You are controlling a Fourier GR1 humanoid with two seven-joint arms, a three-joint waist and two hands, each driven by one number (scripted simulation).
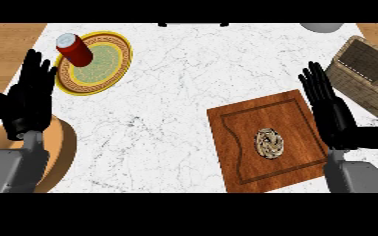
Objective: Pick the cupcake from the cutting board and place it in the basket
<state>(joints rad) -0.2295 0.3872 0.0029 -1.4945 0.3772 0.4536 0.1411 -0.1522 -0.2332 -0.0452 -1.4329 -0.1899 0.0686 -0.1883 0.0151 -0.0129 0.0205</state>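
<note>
The right hand (pixel 328 107) is hanging over the right edge of the cutting board (pixel 244 125), its fingers straight and spread, holding nothing. It is sitting just up and to the right of the cupcake (pixel 269 143), near it but not touching. The cupcake is resting near the middle of the board, inside the groove that is running round the board's face, and it is showing its swirled top to the head view.

To do the pickup well, the hand is probably needing to drop back and inward until the palm is centred over the cupcake, then come down with thumb and fingers on opposite sides of the base rather than on the soft top. Keeping the fingers wide until they are level with the sides is looking wise, since an early curl could nudge the cupcake across the board.

The basket (pixel 358 70) is standing at the right edge of the counter (pixel 192 70), just beyond the board's far right corner, so the carry is looking short.

The left hand (pixel 29 97) is resting open at the left edge. Near it a red can (pixel 74 49) is standing on a yellow plate (pixel 111 67), well apart from the work.
</note>
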